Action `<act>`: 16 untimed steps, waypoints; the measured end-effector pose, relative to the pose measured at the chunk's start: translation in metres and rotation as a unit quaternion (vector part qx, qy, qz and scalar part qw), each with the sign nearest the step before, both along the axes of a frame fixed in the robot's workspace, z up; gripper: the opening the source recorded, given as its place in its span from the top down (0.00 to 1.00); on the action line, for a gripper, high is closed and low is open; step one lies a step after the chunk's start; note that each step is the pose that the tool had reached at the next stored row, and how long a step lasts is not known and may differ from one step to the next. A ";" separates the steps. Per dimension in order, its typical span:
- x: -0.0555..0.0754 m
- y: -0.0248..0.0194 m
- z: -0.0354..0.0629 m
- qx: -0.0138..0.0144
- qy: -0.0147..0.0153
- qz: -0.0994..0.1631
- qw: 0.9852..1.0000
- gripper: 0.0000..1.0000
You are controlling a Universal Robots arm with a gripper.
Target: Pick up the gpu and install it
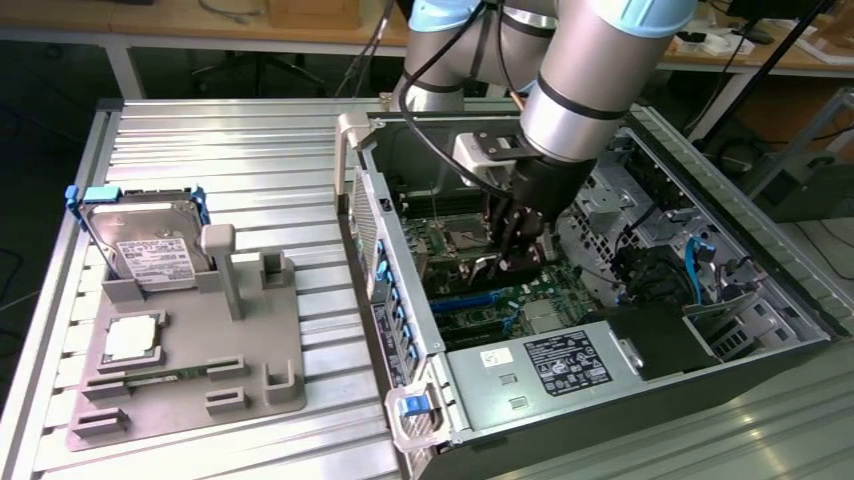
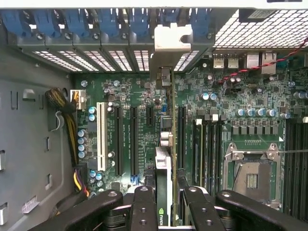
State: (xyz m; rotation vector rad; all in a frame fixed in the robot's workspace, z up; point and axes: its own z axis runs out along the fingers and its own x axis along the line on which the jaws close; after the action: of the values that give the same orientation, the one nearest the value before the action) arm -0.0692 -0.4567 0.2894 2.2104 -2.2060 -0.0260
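Note:
The gpu [image 2: 163,168] is seen edge-on in the wrist view, running from between my fingers [image 2: 143,202] to its silver end bracket [image 2: 166,72] at the case's rear slot openings. My gripper [image 2: 166,207] is shut on the gpu. The card stands upright over the long expansion slots [image 2: 133,139] of the green motherboard [image 2: 125,91]; whether it sits in a slot I cannot tell. In the exterior view the gripper [image 1: 514,255] reaches down inside the open computer case [image 1: 400,130], with the dark gpu [image 1: 523,268] at its tips just above the motherboard [image 1: 467,300].
The case walls, a power supply [image 1: 561,360] and drive cages [image 1: 627,190] close in around the arm. A CPU socket [image 2: 250,175] and yellow-black cables [image 2: 67,103] flank the slots. Outside, a grey fixture [image 1: 187,390] holds a hard drive [image 1: 147,245], a chip [image 1: 134,340] and a memory stick [image 1: 187,373].

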 end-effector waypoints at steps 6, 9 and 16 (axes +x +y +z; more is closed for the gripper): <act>-0.003 0.0008 -0.0035 0.000 0.000 0.000 1.000 0.73; -0.004 0.0014 -0.0048 0.000 0.000 0.000 1.000 0.73; -0.008 0.0027 -0.0078 0.000 0.000 0.000 1.000 0.73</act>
State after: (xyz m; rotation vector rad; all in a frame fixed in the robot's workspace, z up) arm -0.0775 -0.4540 0.2817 2.2105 -2.2061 -0.0261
